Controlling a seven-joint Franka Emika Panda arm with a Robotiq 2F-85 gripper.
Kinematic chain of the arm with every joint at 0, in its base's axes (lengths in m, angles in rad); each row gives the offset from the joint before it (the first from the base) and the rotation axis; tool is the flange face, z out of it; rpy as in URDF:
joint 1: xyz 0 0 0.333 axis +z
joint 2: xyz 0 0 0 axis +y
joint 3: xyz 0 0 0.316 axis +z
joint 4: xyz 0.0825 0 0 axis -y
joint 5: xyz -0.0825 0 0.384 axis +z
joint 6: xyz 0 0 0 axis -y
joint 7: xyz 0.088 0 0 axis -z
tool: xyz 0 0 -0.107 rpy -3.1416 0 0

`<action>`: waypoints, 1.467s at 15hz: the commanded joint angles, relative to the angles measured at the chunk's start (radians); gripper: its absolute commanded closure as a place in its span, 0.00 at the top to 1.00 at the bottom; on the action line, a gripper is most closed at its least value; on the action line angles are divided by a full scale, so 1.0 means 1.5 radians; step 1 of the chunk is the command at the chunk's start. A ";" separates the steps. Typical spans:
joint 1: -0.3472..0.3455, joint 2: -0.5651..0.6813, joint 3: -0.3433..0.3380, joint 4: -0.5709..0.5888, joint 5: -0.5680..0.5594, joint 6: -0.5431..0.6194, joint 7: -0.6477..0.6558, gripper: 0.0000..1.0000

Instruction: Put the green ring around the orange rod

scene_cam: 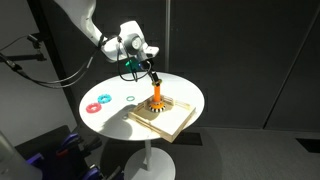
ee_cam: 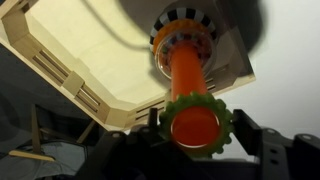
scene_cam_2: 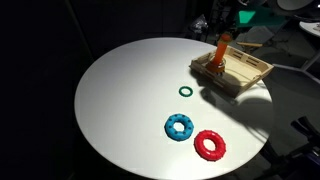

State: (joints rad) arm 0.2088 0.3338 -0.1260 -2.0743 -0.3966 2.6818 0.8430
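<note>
Gripper (ee_cam: 198, 150) pinches the green ring (ee_cam: 168, 118), with the orange rod (ee_cam: 186, 70) showing through its hole.

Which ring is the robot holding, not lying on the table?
The bright-green doughnut-shaped ring: the gripper holds it at the top of the upright orange rod. The red ring, light-blue ring and thin dark-teal hoop lie flat on the white table.

Orange rod (scene_cam: 158, 96) directly under pincer (scene_cam: 153, 76); table (scene_cam_2: 120, 100) beside board (scene_cam_2: 245, 70) seemingly open.
</note>
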 commanded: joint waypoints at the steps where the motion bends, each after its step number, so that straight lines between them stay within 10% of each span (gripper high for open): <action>1: -0.004 0.020 0.001 0.030 0.030 -0.010 -0.004 0.49; 16: -0.032 0.035 0.026 0.080 0.191 -0.152 -0.054 0.49; 17: -0.031 0.037 0.026 0.083 0.190 -0.160 -0.052 0.94; 22: -0.027 0.037 0.024 0.089 0.178 -0.184 -0.048 1.00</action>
State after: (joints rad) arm 0.1801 0.3811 -0.1013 -1.9777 -0.1347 2.4524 0.7925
